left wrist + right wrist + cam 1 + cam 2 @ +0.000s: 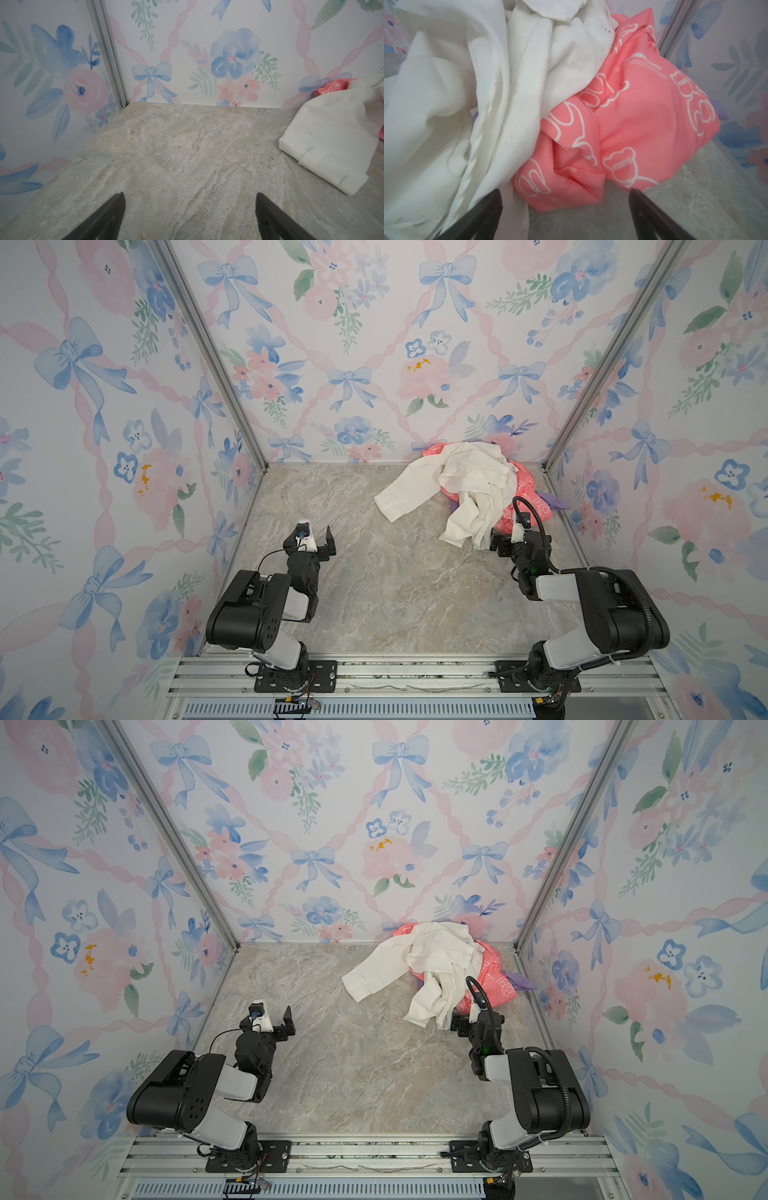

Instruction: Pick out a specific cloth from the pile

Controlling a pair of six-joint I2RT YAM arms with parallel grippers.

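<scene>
Top views: the pile (469, 485) sits right of centre in both, on the marbled table (395, 593), pushed against the flowered back wall (374, 344).
Lavender cloth: the lavender cloth (555, 502) is mostly buried. A small purple tuft sticks out at the pile's right edge under the coral-pink cloth (525, 497), and a sliver peeks from beneath the cream-white garment (457, 477) lower in the heap.
Cream-white garment: lies on top, with one sleeve trailing left across the table.
Writing: the coral-pink cloth carries white outline bears and blocky outlined shapes that may be letters. In the right wrist view one bear has a tiny label on its face and there are fine printed lines nearby, all too small to read.
Right gripper: the right gripper (564, 193) has its jaws wide apart and holds nothing. It is at the pile's near edge, facing the coral-pink folds, with one finger (492, 203) by the garment's hem.
Left gripper: the left gripper (190, 199) has its jaws spread and is empty. It is over bare table at lower left, well apart from the pile.
</scene>
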